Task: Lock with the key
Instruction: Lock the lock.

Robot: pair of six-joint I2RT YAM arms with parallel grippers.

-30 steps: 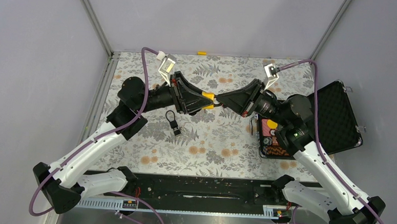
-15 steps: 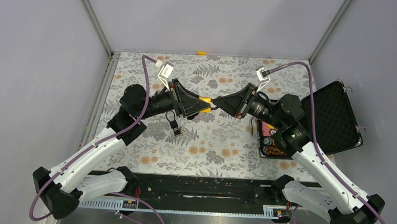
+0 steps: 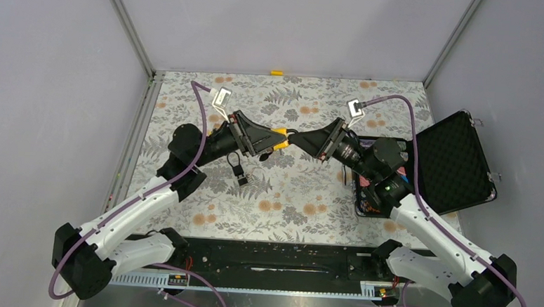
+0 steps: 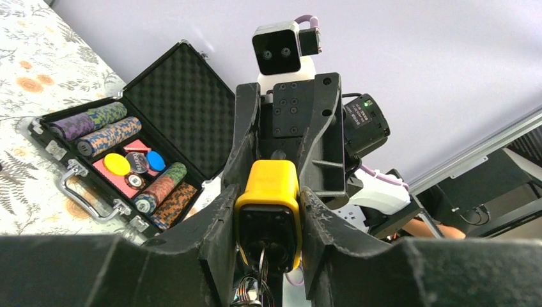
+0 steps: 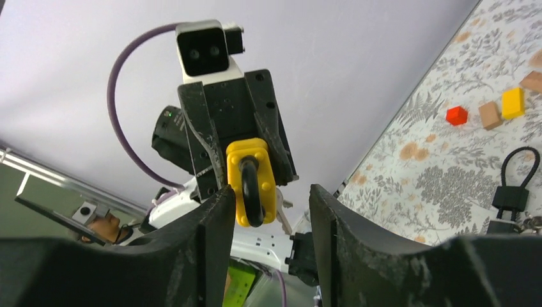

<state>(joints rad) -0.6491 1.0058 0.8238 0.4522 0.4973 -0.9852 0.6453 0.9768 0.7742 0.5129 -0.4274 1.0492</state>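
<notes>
The flowered tabletop (image 3: 302, 197) fills my overhead view. At its right edge lies an open black case (image 3: 458, 160) with its foam lid thrown back and poker chips in the tray. It plays no part in this job, and I judge it is simply parked out of the way.

Both arms reach inward and meet nose to nose above the middle of the cloth, well off the surface. That makes sense to me, since a lock held in the air shows both of its ends.

The left end effector (image 4: 267, 217) is clenched on the yellow padlock (image 4: 267, 192), with a finger pressed to each flank. The keyed face points back at its own camera and the shackle (image 5: 250, 188) points across at the other arm. The right end effector (image 5: 271, 204) is released and grasps nothing. Its fingers stand apart just beside the shackle end.

A second lock, black with a cable loop (image 3: 238, 167), lies on the cloth just below the left wrist.

A bunch of keys (image 4: 259, 284) hangs from the padlock's underside. I think one is seated in the keyway, but I cannot be sure. The shackle looks pushed home, so my judgement is that turning the key is what is left.
</notes>
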